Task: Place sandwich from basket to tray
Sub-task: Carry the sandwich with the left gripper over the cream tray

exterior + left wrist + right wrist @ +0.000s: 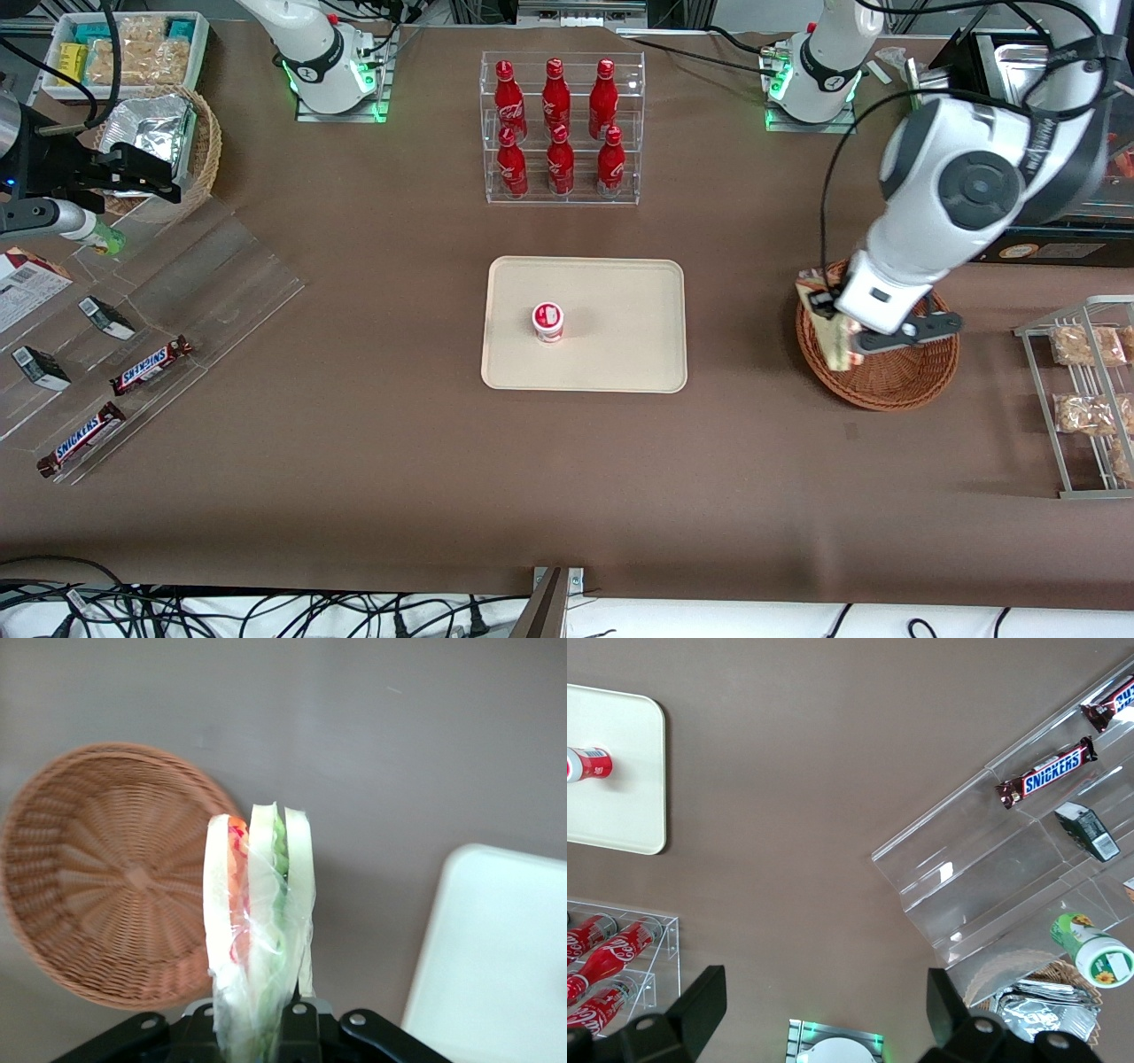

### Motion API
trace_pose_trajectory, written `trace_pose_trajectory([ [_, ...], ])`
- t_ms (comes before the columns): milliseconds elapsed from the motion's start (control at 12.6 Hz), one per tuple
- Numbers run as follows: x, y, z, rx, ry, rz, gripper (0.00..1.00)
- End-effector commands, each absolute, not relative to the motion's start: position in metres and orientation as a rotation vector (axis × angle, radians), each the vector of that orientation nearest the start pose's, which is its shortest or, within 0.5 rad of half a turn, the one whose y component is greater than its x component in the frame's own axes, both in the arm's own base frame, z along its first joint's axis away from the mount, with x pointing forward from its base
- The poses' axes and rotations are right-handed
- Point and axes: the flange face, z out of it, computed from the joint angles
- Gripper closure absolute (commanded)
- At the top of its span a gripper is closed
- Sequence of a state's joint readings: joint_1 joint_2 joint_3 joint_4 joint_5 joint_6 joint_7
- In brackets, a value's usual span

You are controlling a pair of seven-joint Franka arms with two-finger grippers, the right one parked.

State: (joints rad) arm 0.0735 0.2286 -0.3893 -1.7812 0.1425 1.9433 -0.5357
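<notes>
Nearest your front camera, toward the parked arm's end of the table, you have two Snickers bars (81, 439) lying on a clear acrylic stepped display (168, 292).

Item: tray (620, 354), cream-beige, flat, mid-table. One small red-and-white lidded cup (548, 321) stands upright on it; the part of the tray toward the working arm is bare.

Item: basket (895, 385), reddish-brown wicker, round, toward the working arm's end, well apart from the tray. Your wrist view shows its bowl (115, 877) with nothing in it.

Item: sandwich (831, 332), wrapped wedge. You hold it in the gripper (842, 332), the fingers closed across the bread faces at one end, filling edge (261, 921) showing red and green through the wrap. It looks lifted clear of the basket, hanging over the rim nearest the tray.

Item: wire rack (1085, 399) of bagged beige snacks, at the working arm's edge of the table.

Item: acrylic rack of red Coca-Cola bottles (558, 124), farther from the camera than the tray.

Step in hand, as you may judge it: pick done, carry toward the tray just starting.

Next move calls for: a level traverse over open table to the bare part of the tray, keeping off the cup; lower until the sandwich rests on the tray before you release, since the slick wrap may slip.
</notes>
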Motion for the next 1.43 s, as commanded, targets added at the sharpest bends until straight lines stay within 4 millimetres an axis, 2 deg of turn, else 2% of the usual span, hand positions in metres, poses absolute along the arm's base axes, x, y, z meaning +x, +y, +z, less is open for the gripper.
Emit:
trace_pose_trajectory([
  [0,0.576,-0.228,0.441,-3.106,-0.045,0.044,1.00],
  [319,0.550,-0.319,0.436,-3.159,0.187,0.001,1.00],
  [398,0.545,-0.339,0.424,-3.157,0.228,0.025,1.00],
  [558,0.537,-0.370,0.394,-3.087,0.182,0.003,1.00],
  [796,0.535,-0.397,0.335,-3.071,0.133,-0.046,1.00],
  [876,0.537,-0.399,0.319,-3.062,0.123,-0.053,1.00],
  [1035,0.537,-0.401,0.290,-3.036,0.103,-0.053,1.00],
  [1115,0.532,-0.409,0.277,-3.031,0.103,-0.063,1.00],
  [1354,0.528,-0.412,0.248,-3.000,0.090,-0.055,1.00],
])
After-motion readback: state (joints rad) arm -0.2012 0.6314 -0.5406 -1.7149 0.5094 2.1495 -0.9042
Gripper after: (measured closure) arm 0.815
